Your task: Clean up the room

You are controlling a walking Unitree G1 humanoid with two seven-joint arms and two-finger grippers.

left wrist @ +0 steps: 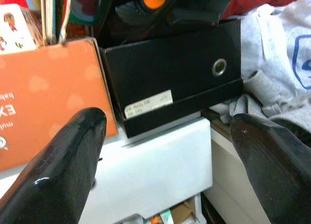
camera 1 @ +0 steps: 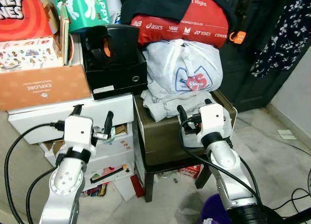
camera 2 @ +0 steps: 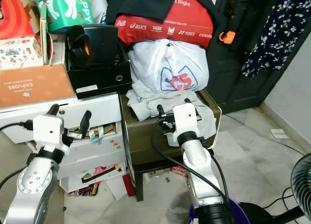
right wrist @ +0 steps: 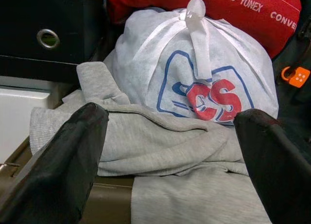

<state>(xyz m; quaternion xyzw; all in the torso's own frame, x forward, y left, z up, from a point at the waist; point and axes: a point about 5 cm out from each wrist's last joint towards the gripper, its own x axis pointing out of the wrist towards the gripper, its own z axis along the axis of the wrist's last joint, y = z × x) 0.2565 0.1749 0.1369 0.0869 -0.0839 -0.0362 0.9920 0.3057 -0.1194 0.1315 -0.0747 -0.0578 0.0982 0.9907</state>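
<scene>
The right gripper (camera 1: 192, 109) hangs with its fingers spread wide and nothing between them, just short of the grey sweatshirt (camera 1: 167, 103) that lies crumpled on the dark olive cabinet (camera 1: 160, 136), under a tied white bag (camera 1: 187, 66). The left gripper (camera 1: 92, 115) is likewise spread and empty, held in front of the white drawer unit (camera 1: 112, 112) on the left, below the black shoebox (camera 1: 114, 71). To lift the sweatshirt cleanly, I'd say the right fingers should close on the loose near fold hanging over the cabinet's front edge, not deeper in, since the bag's weight looks likely to pin it and topple if dragged.
</scene>
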